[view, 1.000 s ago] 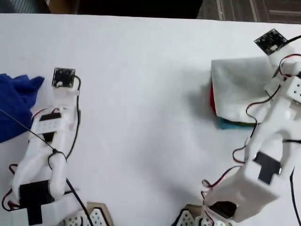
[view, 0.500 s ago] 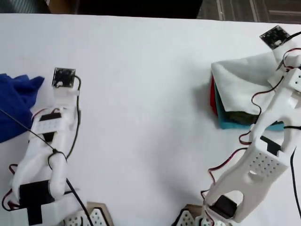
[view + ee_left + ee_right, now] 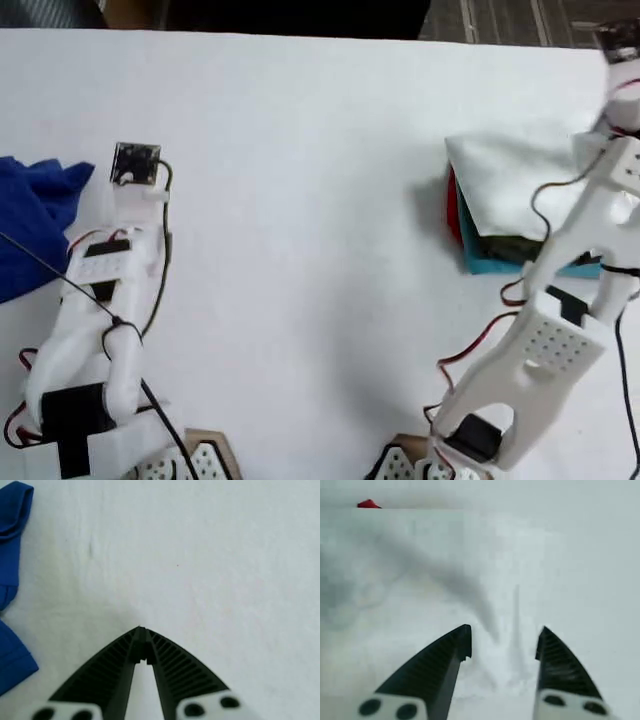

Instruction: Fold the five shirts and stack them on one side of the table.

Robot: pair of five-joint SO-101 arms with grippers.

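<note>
Two black fingers of the right pincer stood well apart, with nothing between them. Directly under them lay the white shirt, the top layer of the stack, its cloth rumpled into a ridge just ahead of the tips. Under that shirt I could make out a red layer, a dark green one and a teal one, so I judged four shirts folded and stacked on that arm's side of the worktop.

My left pincer was closed tip to tip on nothing, low over bare worktop. The blue shirt sat near it, on the side away from the other arm, bunched up and not yet folded. I took it for the fifth and last.

My worry was the right side. With the fingers spread that close over loose cloth, a tip could catch the ridge, and any sideways pull would drag the white shirt off square or tip the layers beneath it. The blue shirt was the other risk: crumpled as it was, a pinch from one pincer might gather several layers at once, so that it lifted as a lump rather than spreading flat for folding.
</note>
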